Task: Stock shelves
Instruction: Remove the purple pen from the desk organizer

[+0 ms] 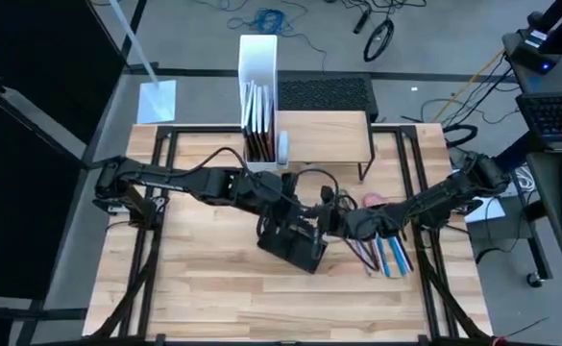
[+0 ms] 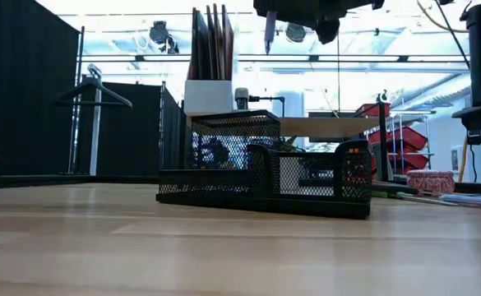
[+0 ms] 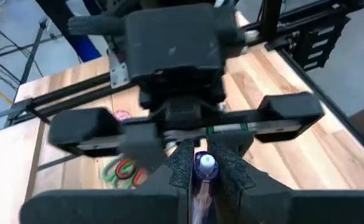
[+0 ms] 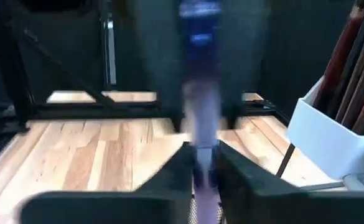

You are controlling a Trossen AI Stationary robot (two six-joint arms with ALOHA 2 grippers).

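While tools [image 1: 321, 213] over tray [image 1: 295, 245]: pen [image 3: 205, 167].

- 2 arms, 2 grippers: left gripper [image 1: 305, 213], right gripper [image 1: 330, 219]
- 1 shelf riser [image 1: 324, 136]
- 1 white file box [image 1: 258, 67]
- 1 blk mesh organizer [image 2: 265, 168]
- 1 pen [image 3: 205, 168] held betw. grippers

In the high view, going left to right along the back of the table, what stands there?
White magazine file box → small white cup → light-wood desk riser.

Blurred pen [image 4: 200, 118] hides the view beyond right gripper [image 4: 201, 163].
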